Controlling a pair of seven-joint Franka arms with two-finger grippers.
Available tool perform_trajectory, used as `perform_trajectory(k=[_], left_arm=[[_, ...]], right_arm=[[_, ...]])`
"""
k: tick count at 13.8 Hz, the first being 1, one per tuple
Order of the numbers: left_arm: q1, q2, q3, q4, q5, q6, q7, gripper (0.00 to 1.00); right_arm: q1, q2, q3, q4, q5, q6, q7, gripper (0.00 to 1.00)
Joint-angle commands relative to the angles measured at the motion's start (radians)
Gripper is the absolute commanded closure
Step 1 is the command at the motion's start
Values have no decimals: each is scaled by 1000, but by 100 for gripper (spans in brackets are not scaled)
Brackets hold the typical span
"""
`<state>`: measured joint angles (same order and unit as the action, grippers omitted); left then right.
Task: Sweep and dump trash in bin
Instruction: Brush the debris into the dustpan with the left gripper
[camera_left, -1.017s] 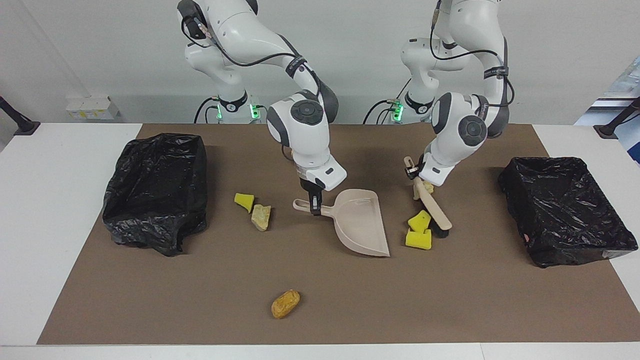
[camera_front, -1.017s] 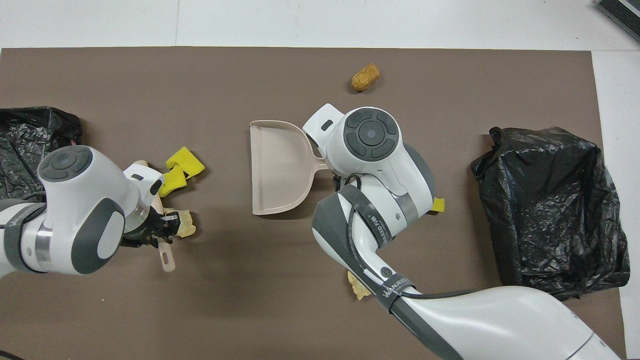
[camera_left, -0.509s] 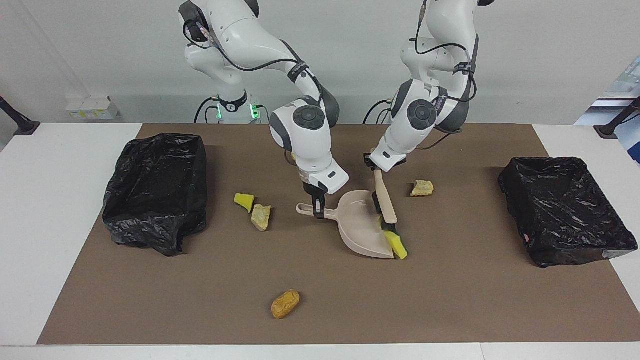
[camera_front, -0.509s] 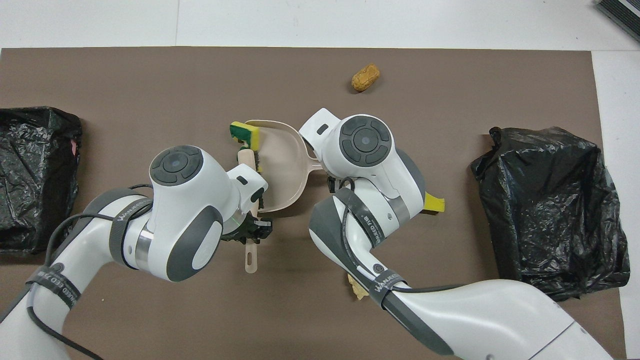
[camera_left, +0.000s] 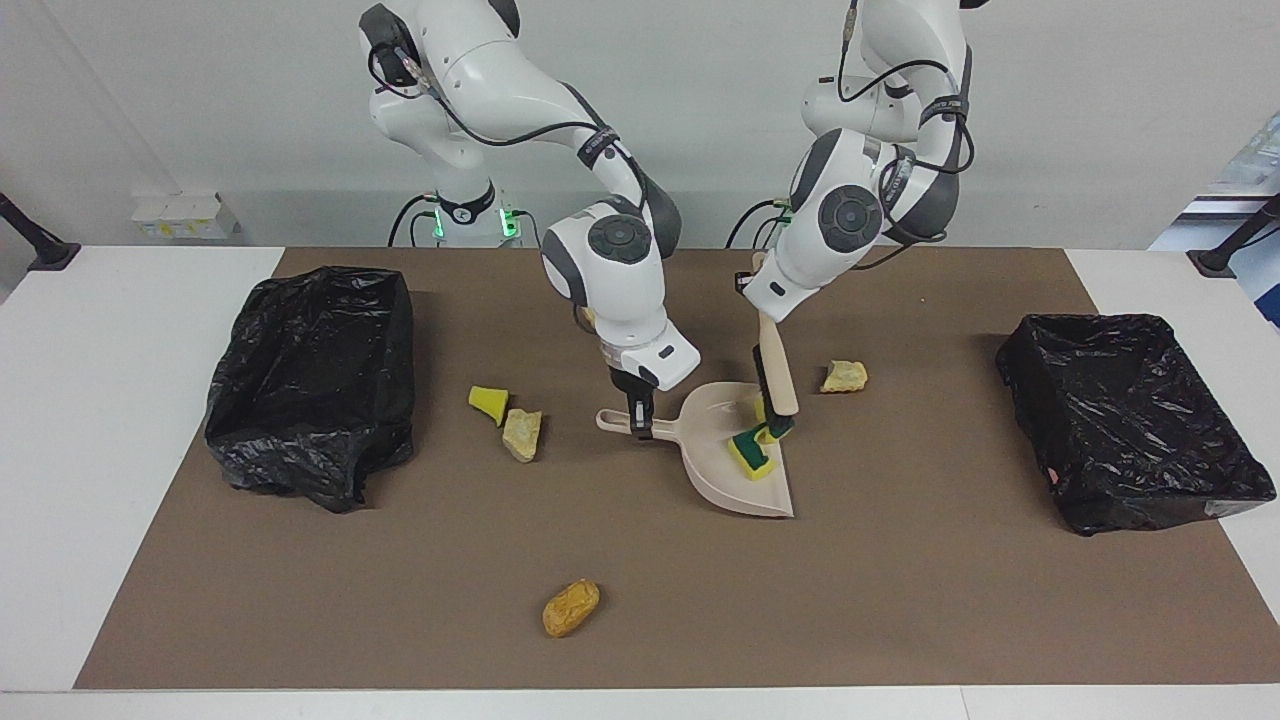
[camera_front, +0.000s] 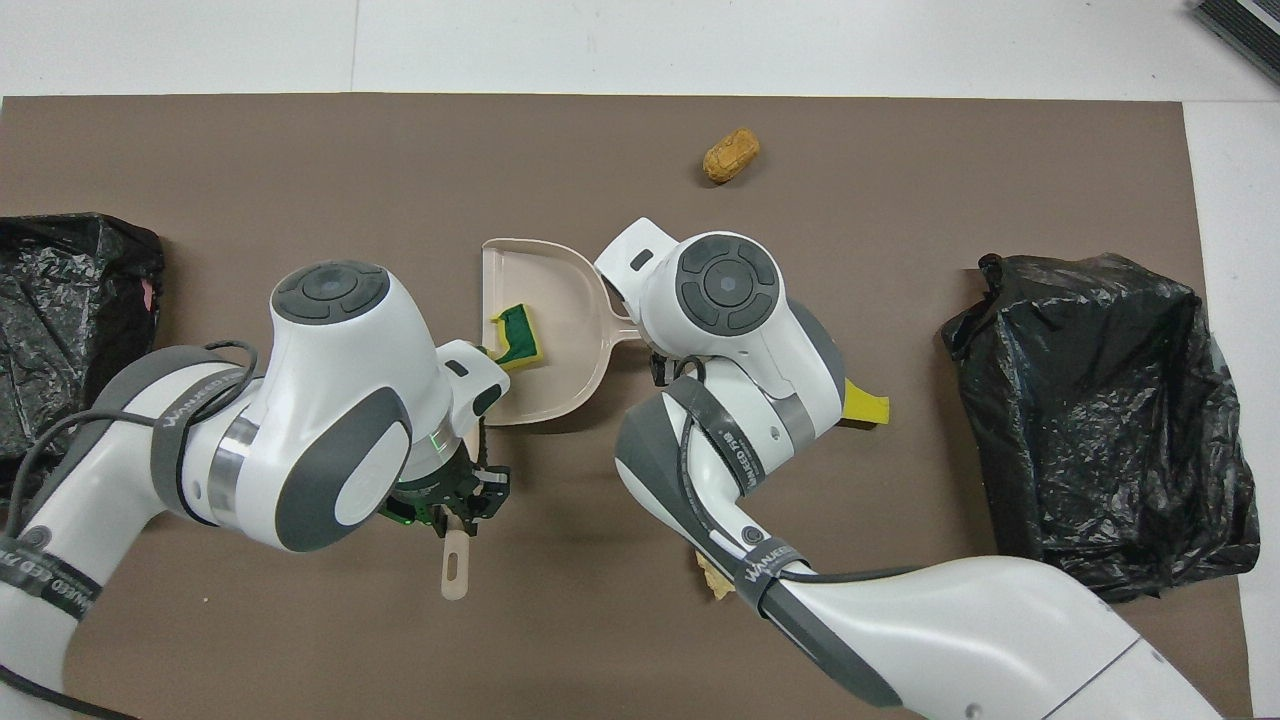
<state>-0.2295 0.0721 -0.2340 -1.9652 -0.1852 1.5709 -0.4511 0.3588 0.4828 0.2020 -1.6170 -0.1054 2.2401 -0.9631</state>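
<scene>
In half a second the brush (camera_left: 773, 377) has pushed the green-backed sponge scrap (camera_left: 750, 455) off the dustpan's lip and onto its floor; a second ago that scrap and a second yellow piece lay on the brown mat (camera_left: 900, 600) right of the pan. Now the scrap sits inside the dustpan (camera_left: 735, 480) at frame centre, with a sliver of yellow showing just under the bristles, so this pair looks gathered. The left pincer (camera_left: 757, 292) is clenched on the brush handle, which stands steeper than before. The right pincer (camera_left: 640, 424) stays clamped on the dustpan handle, pinning the pan to the table. The rest of the trash has not moved: a tan lump (camera_left: 845, 376) right of the brush, a yellow wedge (camera_left: 488, 403) and a pale lump (camera_left: 522, 434) left of the pan handle, and an orange-brown lump (camera_left: 571, 607) low in the frame. Both black-lined bins, one at the left (camera_left: 310, 385) and one at the right (camera_left: 1130, 420), hold nothing visible, so the sweeping seems under halfway and no dumping has been done.
</scene>
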Motion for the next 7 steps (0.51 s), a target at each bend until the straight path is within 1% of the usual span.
perform_trajectory(k=[1,3,5,7], left_arm=[[51,-80,-4,-105,42,-22,-105,100],[81,-118,-4,-165,88,-23,-133,100],[105,-146,-4,-211,90,-16,-222,100],[124,-187,-4,-291,90,38,-285,100]], right_arm=[[-14,5,10,-10,-5,15,18,100],[-15,-3,10,-24,-5,12,17,100],[-18,-4,10,-29,-5,12,15,100],[-17,-4,10,-29,-5,12,9,100]])
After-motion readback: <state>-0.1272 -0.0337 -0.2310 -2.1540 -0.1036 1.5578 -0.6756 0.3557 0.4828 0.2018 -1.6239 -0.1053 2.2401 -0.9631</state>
